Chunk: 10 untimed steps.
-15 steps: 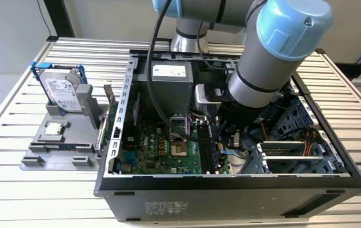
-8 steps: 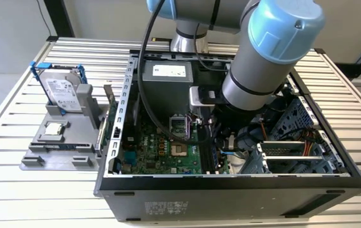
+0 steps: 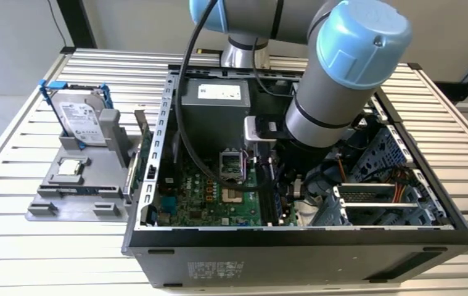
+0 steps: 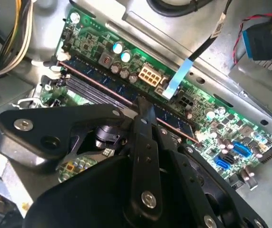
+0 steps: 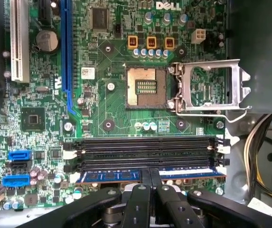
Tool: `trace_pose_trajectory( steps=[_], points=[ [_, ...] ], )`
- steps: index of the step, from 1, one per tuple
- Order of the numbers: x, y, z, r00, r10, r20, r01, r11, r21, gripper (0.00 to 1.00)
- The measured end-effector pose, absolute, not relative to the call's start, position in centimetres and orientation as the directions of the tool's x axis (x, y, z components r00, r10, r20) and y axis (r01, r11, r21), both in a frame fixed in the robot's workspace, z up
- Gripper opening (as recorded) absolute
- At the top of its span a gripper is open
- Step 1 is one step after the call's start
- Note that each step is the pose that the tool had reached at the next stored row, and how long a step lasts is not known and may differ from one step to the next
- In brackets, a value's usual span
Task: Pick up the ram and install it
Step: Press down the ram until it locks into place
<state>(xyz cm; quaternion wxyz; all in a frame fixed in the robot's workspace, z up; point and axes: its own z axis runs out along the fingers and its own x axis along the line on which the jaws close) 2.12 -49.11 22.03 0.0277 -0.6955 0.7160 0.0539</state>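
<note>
I have the claw (image 5: 150, 183) pinching the ram (image 5: 121, 175) edge-on at its middle. That keeps it level over the nearest slot (image 5: 145, 165) on the green board (image 5: 102, 114), beside three unfilled ones.

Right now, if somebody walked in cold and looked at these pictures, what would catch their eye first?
Probably the big grey and blue arm plunging into the open computer case in the exterior view. Next, in the first wrist view, the black pincer sits over the ram, a blue stick lying along the memory slots of the green motherboard. On the exterior view's left, a hard drive stands upright in a grey holder.
</note>
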Motion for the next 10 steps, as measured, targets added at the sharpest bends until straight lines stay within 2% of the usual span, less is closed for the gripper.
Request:
trace_pose_trajectory(
  steps=[2, 10],
  points=[
    [2.1, -49.02, 22.79, -0.032, -0.995, -0.099, -0.999, 0.028, 0.041, 0.0],
    [2.09, -49.06, 22.84, -0.032, -0.995, -0.098, -0.999, 0.028, 0.042, 0.0]
  ],
)
